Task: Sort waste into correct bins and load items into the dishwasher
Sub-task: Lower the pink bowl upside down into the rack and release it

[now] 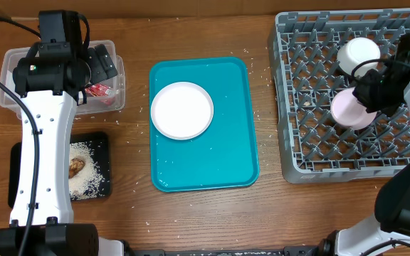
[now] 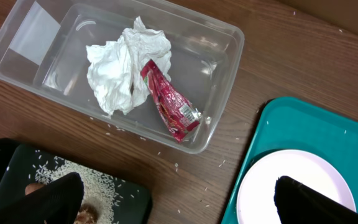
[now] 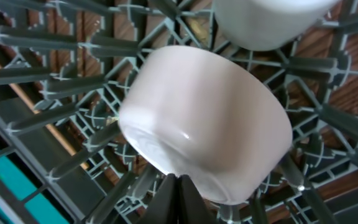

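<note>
The plate (image 2: 291, 180) lies on the tray (image 2: 278, 118), just right of the left claw (image 2: 179, 193), which is spread wide above the tub (image 2: 222, 37). The right claw (image 3: 179, 193), clenched beside the bowl (image 3: 210, 124) in the rack (image 3: 55, 74), is farther off.

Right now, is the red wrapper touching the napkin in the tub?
Touching. The left wrist view shows the wrapper lying with its upper end on the napkin's edge, with no gap between them, inside the tub.

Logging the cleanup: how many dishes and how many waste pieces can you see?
Dishes: 3 (plate, pink bowl, white cup)
Waste pieces: 3 (napkin, red wrapper, brown lump)
Total: 6
</note>
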You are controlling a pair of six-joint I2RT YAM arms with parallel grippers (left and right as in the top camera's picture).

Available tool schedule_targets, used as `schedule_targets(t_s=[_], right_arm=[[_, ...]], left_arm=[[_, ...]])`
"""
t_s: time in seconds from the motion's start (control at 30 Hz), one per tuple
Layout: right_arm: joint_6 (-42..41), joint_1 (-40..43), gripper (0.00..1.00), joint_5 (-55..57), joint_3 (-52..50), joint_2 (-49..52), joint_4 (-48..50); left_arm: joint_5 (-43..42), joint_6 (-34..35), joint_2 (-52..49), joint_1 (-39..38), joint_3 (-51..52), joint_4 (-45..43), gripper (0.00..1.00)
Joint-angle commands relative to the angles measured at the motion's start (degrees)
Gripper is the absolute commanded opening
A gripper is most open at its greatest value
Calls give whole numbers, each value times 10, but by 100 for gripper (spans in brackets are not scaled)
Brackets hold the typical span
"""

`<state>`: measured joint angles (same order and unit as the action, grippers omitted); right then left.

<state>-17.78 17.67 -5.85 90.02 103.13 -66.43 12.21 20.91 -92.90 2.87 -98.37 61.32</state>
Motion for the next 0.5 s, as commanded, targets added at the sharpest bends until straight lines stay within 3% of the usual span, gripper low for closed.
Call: schedule_targets(t_s=[0.0,0.47], right_arm=[[-5,4,4,11,-7,-2,5],[-5,4,4,11,-8,2,17]], left_arm=[[-2,5,3,0,-8,0,100],[-2,5,3,0,-8,0,100]])
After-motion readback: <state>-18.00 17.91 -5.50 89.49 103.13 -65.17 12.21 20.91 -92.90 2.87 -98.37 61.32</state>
